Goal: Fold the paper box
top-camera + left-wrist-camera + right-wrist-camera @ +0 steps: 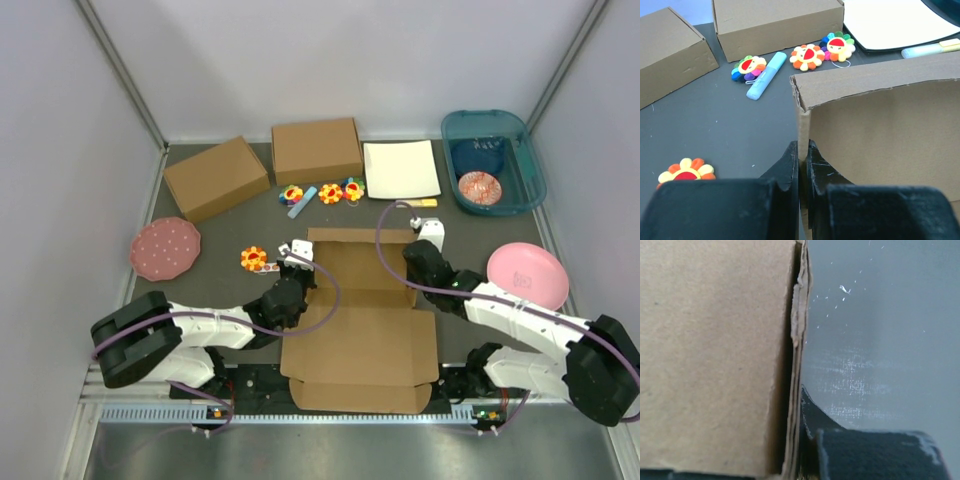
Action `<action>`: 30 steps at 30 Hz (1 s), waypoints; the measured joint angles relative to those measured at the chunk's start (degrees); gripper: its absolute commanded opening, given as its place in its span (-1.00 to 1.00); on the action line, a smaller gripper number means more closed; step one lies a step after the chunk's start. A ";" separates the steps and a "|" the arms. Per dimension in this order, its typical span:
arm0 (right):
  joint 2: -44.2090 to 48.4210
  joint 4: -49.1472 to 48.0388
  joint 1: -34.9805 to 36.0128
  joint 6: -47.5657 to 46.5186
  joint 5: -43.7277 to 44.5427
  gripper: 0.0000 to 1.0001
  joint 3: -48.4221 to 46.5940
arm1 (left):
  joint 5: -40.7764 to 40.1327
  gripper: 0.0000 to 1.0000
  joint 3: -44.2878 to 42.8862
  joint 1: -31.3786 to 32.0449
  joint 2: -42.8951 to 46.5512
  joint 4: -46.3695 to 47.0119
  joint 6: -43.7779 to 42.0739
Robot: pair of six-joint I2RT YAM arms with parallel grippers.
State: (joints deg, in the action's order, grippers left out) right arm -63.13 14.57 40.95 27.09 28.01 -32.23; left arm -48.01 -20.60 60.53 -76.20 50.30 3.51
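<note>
The paper box [360, 325] is a brown die-cut cardboard sheet lying between the two arms, with its far part folded up into walls. My left gripper [300, 262] is at the box's left wall. In the left wrist view that gripper [802, 148] is shut on the upright edge of that wall [880, 125]. My right gripper [421, 262] is at the right wall. In the right wrist view the layered cardboard edge [797, 340] runs into the right gripper [799, 402]. One dark finger [810, 412] presses against it and the other is hidden behind the board.
Two ready-made brown boxes [216, 177] [316, 150] and a white sheet [400, 168] lie at the back. A teal bin [493, 160] stands at the back right. Pink plates [165, 248] [527, 274] lie at either side. Flower toys [255, 259] [330, 192] and a blue marker [302, 201] lie near the box.
</note>
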 measured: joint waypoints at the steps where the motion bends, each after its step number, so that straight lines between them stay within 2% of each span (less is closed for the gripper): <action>1: 0.00 0.04 0.22 0.17 0.28 -1.00 0.00 | -0.02 -1.00 0.00 0.02 0.09 -0.04 0.04; 8: 3.28 -2.19 1.14 -0.24 1.81 -1.00 2.71 | 0.15 -1.00 0.00 0.33 0.09 2.43 -1.75; 13: 7.34 -9.92 1.29 -3.96 4.48 -1.00 6.47 | -0.52 -0.99 -0.46 0.48 -3.82 14.01 -9.01; 18: 6.71 -21.94 1.25 -9.64 8.68 -1.00 9.49 | -2.62 -0.62 -3.87 -0.07 -10.95 23.63 -16.35; 19: 5.90 -24.92 1.20 -10.97 9.70 -1.00 10.14 | -2.78 -0.62 -4.61 -0.37 -12.50 24.90 -17.49; 21: 3.91 -29.77 1.11 -12.79 11.19 -1.00 10.82 | -3.41 -0.65 -5.73 -1.09 -15.54 26.21 -19.19; 23: 0.94 -35.08 0.98 -15.15 12.94 -1.00 11.26 | -3.67 -0.84 -6.60 -2.14 -18.91 26.77 -19.34; 27: -6.80 -44.65 0.94 -14.93 14.05 -1.00 13.60 | -3.23 -0.95 -6.54 -4.22 -23.02 28.79 -13.73; 28: -7.91 -46.45 0.98 -14.27 14.43 -0.97 14.23 | -2.73 -0.96 -6.23 -4.39 -23.58 29.70 -12.37; 29: -8.17 -47.89 1.01 -13.84 14.51 -0.70 14.73 | -2.62 -0.98 -5.79 -4.39 -23.69 30.38 -11.26; 30: -8.15 -48.48 1.18 -13.44 14.64 -0.55 15.15 | -2.36 -0.99 -5.18 -4.39 -23.69 31.10 -10.60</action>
State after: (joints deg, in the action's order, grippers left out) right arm -71.29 -33.91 42.13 13.65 42.65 -17.08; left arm -50.37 -25.78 56.14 -99.90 81.41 -7.09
